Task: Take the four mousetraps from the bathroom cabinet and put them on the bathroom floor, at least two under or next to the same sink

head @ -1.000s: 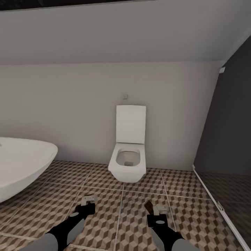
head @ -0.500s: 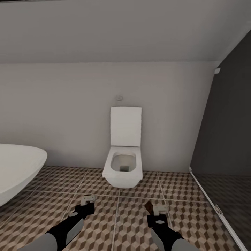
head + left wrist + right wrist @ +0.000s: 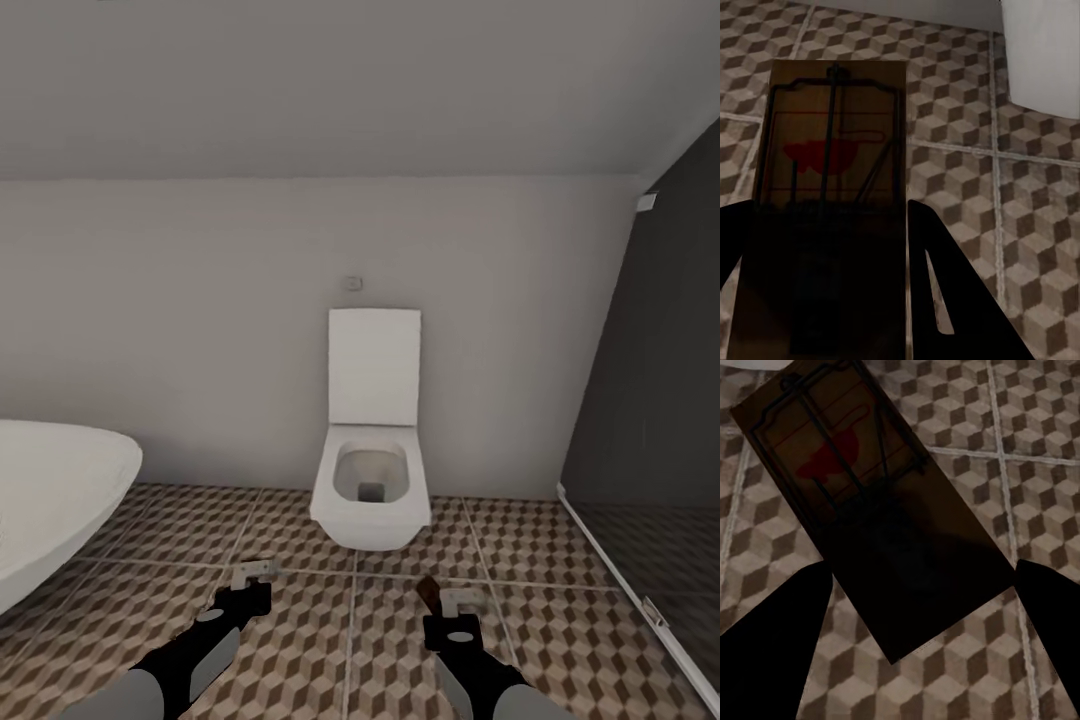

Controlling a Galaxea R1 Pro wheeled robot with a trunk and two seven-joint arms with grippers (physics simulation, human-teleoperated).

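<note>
While the toilet (image 3: 372,440) and sink (image 3: 50,510) slide a little rightward across the head view compared with half a second ago, both arms sit where they did, so the camera has swung, not the room. That suggests the robot is turning in place, probably to face the sink, which means no trap is about to be set down yet.

Going left to right, the left end effector (image 3: 254,574) hangs low over the bathroom floor (image 3: 300,560), well short of the toilet ahead of it and with the sink off to its left. From the head it looks like a pale tip, its load hard to make out. The left wrist view settles it: a mousetrap (image 3: 832,195) lies clamped between the dark fingers (image 3: 952,300), red mark and wire facing the camera, tiles beneath.

The right end effector (image 3: 452,600) hangs at a matching height, the dark shower wall (image 3: 650,400) to its right. A brown sliver juts beside its tip in the head view; the right wrist view shows it plainly as a second mousetrap (image 3: 862,502), held askew between the fingers (image 3: 765,637). Both traps are carried above the floor, not resting on it.
</note>
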